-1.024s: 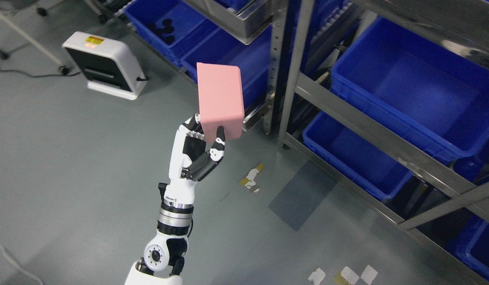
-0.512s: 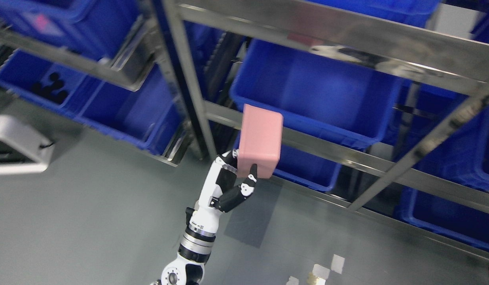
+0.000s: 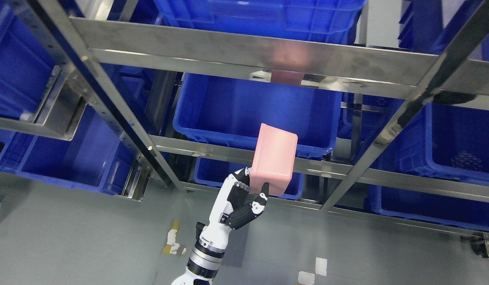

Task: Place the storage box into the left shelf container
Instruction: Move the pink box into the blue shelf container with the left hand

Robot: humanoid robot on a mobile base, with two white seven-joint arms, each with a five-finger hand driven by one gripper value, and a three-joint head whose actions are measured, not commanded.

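A pink storage box (image 3: 274, 157) is held upright in my left hand (image 3: 250, 187), whose arm comes in from the bottom edge left of the middle. The thumb (image 3: 263, 189) presses the box's near face and the other fingers wrap its left side. The box stands in front of the steel shelf rail (image 3: 213, 149), just below the front rim of a large empty blue container (image 3: 232, 107) on the middle shelf. A further blue container (image 3: 66, 158) sits in the shelf unit to the left. The right arm is out of view.
Steel shelf posts (image 3: 110, 107) and a diagonal brace (image 3: 391, 130) cross the view. More blue containers stand above (image 3: 260, 16), below (image 3: 213, 171) and to the right (image 3: 458, 134). Grey floor with tape scraps (image 3: 171, 239) lies in front of the shelves.
The camera has swung up and toward the shelves, so the whole picture has shifted. My left hand still holds the pink box, which now stands closer to the middle shelf's blue container.
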